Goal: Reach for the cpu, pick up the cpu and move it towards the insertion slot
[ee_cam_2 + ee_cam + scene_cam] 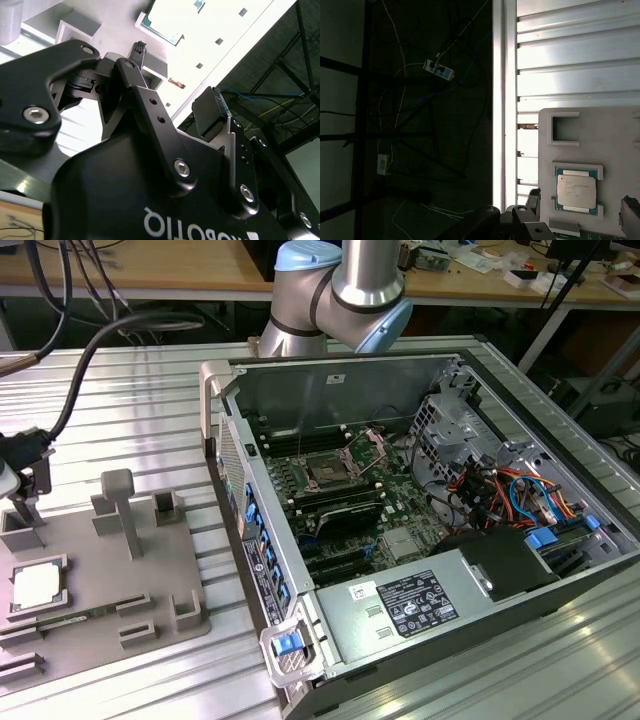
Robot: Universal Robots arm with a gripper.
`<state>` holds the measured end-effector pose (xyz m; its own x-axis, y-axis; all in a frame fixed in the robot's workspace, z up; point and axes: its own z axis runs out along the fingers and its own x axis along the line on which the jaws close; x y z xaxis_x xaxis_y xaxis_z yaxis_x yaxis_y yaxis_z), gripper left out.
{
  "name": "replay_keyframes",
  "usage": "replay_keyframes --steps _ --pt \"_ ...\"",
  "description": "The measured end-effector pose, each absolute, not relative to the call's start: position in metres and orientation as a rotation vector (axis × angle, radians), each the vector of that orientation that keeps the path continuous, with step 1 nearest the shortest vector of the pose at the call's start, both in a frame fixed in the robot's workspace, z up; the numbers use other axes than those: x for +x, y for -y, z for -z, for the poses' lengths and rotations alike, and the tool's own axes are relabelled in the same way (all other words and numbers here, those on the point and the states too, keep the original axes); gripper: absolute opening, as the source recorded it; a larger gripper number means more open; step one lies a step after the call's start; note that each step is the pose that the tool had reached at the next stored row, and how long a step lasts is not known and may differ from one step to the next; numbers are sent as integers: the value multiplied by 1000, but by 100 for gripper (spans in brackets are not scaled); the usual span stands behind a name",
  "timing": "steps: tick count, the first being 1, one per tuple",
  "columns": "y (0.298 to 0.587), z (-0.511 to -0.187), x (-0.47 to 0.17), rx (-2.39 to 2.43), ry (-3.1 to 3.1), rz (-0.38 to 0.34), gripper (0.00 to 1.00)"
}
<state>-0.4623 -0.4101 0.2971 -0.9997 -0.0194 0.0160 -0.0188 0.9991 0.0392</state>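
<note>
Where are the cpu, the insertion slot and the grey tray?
the cpu [576,191]: first wrist view, middle of its pale top.
the insertion slot [326,471]: exterior view, its dark centre.
the grey tray [95,570]: exterior view, a bare flat part.

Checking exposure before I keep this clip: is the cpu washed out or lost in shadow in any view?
Exterior view: even light, the cpu is plain on the grey tray. First wrist view: one half lies in deep shadow, the table slats glare, yet the cpu is legible. Second wrist view: blown out to white around the cpu, the gripper dark in front.
</note>
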Motion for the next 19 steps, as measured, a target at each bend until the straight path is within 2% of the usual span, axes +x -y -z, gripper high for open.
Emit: replay_keyframes --steps 19 --pt "415 -275 -462 57 3124 58 66"
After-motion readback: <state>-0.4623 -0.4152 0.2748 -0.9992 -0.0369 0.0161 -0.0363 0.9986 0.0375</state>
